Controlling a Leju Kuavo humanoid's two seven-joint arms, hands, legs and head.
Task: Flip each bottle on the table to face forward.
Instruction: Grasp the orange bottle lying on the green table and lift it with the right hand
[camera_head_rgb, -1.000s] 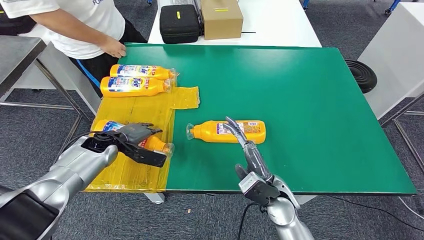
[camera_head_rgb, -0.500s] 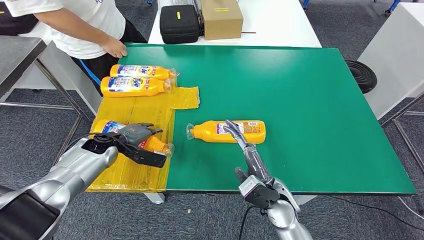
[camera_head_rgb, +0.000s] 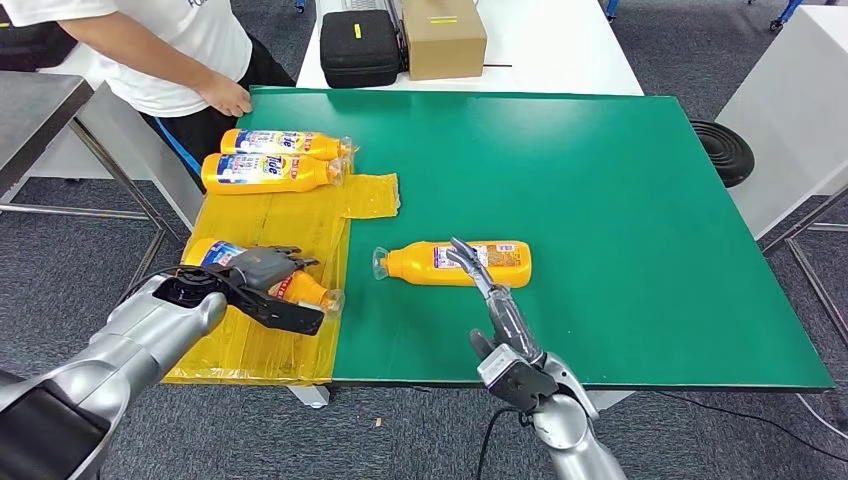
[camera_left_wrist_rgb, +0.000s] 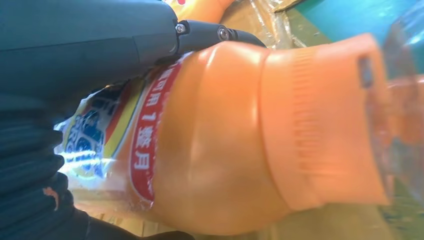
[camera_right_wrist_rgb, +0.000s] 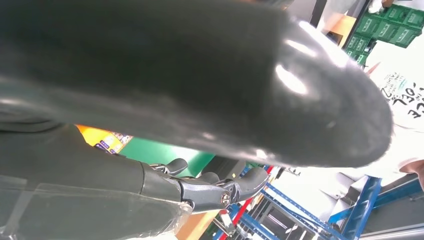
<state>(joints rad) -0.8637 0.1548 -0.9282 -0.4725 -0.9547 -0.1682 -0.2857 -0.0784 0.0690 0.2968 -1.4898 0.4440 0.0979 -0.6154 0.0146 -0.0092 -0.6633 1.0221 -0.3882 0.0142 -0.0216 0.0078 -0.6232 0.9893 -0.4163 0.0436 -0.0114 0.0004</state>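
My left hand (camera_head_rgb: 262, 277) grips 1 bottle (camera_head_rgb: 300, 288) on yellow sheet (camera_head_rgb: 270, 345), right hand (camera_head_rgb: 480, 275) spread, holding nothing; slick label, btl may slip mid-flip.

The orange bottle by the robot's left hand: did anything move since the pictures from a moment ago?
Only a little. The left hand, gripping the near bottle on the yellow sheet, drew slightly back toward the robot along with that bottle. The right hand kept its fingers raised just in front of the middle bottle. The two far bottles and the person's hand stayed put.
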